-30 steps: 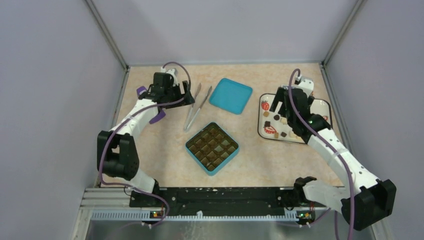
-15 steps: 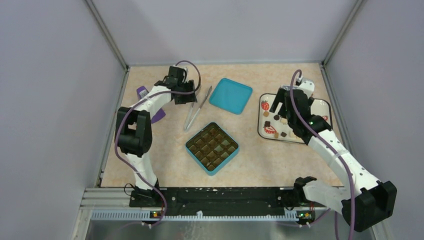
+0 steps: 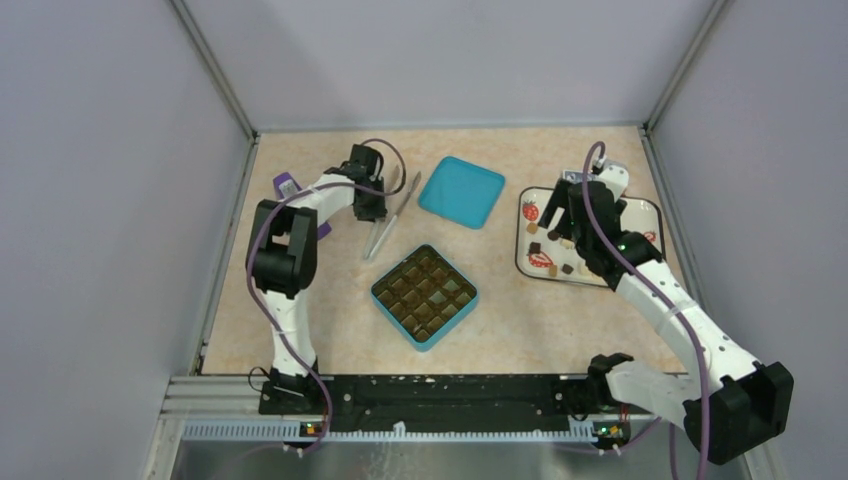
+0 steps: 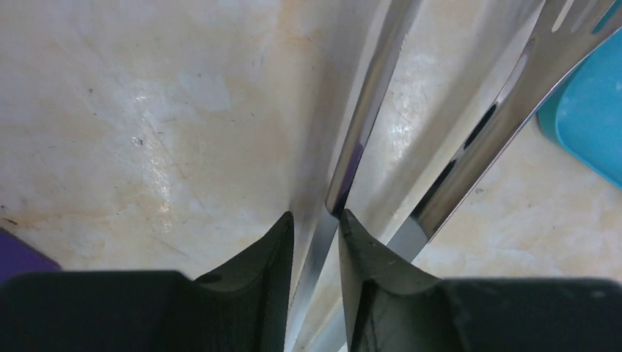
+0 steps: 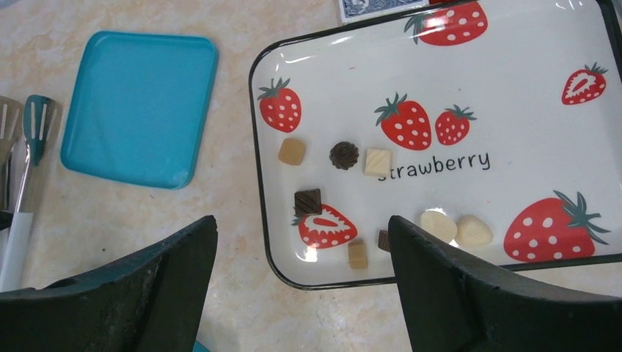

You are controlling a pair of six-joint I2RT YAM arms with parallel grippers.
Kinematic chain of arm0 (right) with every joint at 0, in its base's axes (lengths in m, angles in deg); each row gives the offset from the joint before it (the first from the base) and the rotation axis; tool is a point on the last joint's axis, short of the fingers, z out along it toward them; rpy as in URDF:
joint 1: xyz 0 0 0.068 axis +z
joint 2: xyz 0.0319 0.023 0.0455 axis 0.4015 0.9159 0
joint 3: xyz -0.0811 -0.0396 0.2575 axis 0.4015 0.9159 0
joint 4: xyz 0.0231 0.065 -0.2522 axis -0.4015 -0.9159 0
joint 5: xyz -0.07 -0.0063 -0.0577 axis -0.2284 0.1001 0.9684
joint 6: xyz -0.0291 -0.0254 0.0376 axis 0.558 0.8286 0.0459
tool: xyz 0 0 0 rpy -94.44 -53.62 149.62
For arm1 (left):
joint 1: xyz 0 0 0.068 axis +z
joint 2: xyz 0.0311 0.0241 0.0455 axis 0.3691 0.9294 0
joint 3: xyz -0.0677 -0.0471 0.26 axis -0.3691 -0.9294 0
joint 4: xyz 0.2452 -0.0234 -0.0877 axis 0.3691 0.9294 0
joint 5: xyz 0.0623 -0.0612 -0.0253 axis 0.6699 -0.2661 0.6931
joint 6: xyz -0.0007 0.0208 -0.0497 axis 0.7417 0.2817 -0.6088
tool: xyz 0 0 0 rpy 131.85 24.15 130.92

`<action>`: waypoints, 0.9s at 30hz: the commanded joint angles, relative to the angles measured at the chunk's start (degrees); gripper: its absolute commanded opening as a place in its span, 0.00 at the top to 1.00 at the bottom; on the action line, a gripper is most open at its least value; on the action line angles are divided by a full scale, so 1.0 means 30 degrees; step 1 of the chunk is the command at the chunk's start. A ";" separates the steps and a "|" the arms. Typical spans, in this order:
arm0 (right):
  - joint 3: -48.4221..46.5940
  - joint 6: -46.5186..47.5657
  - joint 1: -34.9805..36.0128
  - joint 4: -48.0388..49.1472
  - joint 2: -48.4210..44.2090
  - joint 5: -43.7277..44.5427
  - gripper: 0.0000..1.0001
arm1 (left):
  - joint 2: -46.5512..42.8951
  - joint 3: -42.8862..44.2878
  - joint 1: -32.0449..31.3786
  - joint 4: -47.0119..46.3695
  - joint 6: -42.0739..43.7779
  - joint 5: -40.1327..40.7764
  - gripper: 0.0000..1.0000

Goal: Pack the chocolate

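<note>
Hovering right claw (image 5: 302,220): spread wide above strawberry tray (image 5: 513,95)
Chocolate (image 5: 344,155): loose on tray, between and just beyond its fingertips
Left claw (image 4: 314,220): clenched on one tongs (image 4: 367,110) arm, well apart

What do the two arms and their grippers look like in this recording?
The left arm and right arm have white links and black joints, each trailing a purple cable. The left gripper and right gripper have black, tapered fingers.
</note>
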 commanded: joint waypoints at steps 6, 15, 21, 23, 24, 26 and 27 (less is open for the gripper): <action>-0.0073 -0.0355 -0.0095 -0.0402 -0.0627 -0.0054 0.16 | 0.0767 0.2519 -0.0183 0.1399 -0.0334 0.2011 1.00; -0.0411 -0.0013 -0.0095 -0.0771 -0.1156 0.0433 0.16 | -0.3705 0.4498 -0.0394 0.1718 -0.1692 -0.0850 1.00; -0.0376 0.0103 -0.0095 -0.0929 -0.1352 0.0859 0.16 | -0.6080 0.2781 -0.2979 0.1638 -0.3950 -0.1343 1.00; -0.0389 0.0145 -0.0095 -0.1005 -0.1424 0.1052 0.16 | -0.7024 0.1069 -0.4134 0.0807 -0.5791 -0.1166 1.00; -0.0364 0.0138 -0.0095 -0.1029 -0.1478 0.1163 0.16 | -0.7431 0.0201 -0.4687 0.0140 -0.6854 -0.1248 1.00; -0.0388 0.0134 -0.0095 -0.1126 -0.1591 0.1303 0.16 | -0.7975 -0.1187 -0.5843 -0.1188 -0.8919 -0.0878 1.00; -0.0390 0.0096 -0.0095 -0.1194 -0.1678 0.1388 0.16 | -0.8070 -0.1700 -0.6461 -0.1802 -0.9709 -0.0421 1.00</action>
